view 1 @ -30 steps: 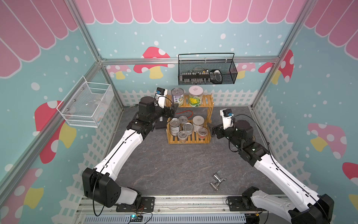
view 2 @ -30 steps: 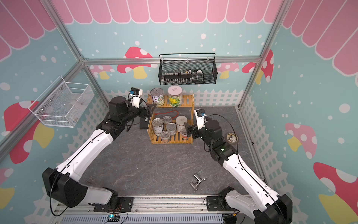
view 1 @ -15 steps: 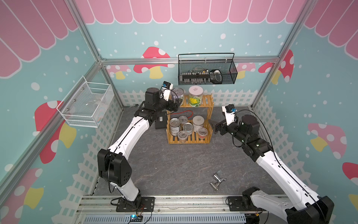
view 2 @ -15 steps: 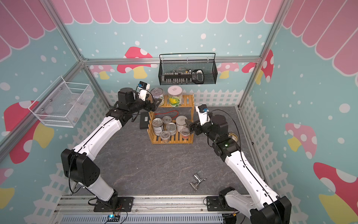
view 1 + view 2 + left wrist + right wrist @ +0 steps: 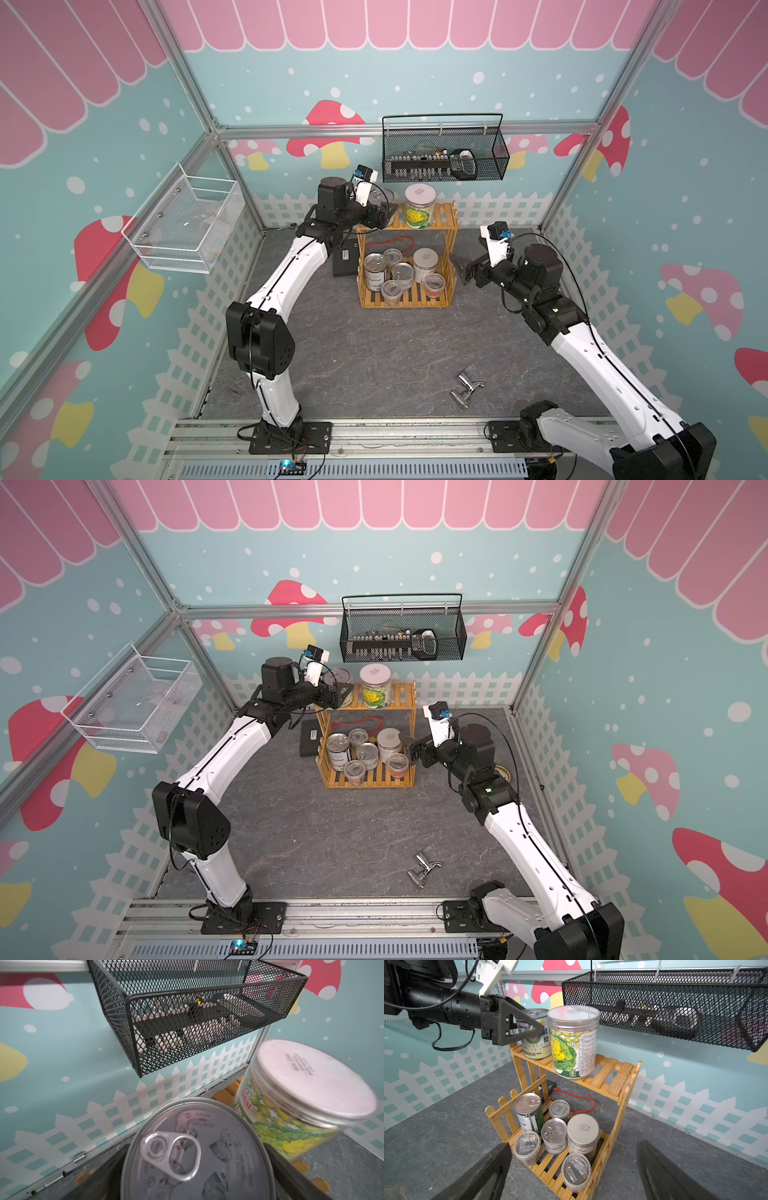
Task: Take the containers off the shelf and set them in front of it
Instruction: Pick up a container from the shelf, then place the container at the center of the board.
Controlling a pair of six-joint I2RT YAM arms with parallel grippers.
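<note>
Now the shelf [image 5: 612, 1076] stands at the worktop's [image 5: 374, 353] 12 o'clock, with all eight containers on it. On the upper tier the purple tin [image 5: 536, 1047] sits upright at 9 o'clock of the jar [image 5: 574, 1043], the two just beside each other. The left gripper [image 5: 347, 688] reaches in from 9 o'clock and straddles the purple tin, one finger on either side of it; whether the fingers press on it I cannot tell. On the lower tier the tall tin [image 5: 529, 1113], small tin [image 5: 554, 1134], canister [image 5: 582, 1132] and three cups [image 5: 527, 1147] stand upright, packed close. The right gripper [image 5: 462, 270] hovers at 3 o'clock of the lower tier, outside the shelf, its jaws wide apart and holding nothing. A faucet [image 5: 467, 386] lies on the worktop at the shelf's 5 o'clock, well apart from it.
</note>
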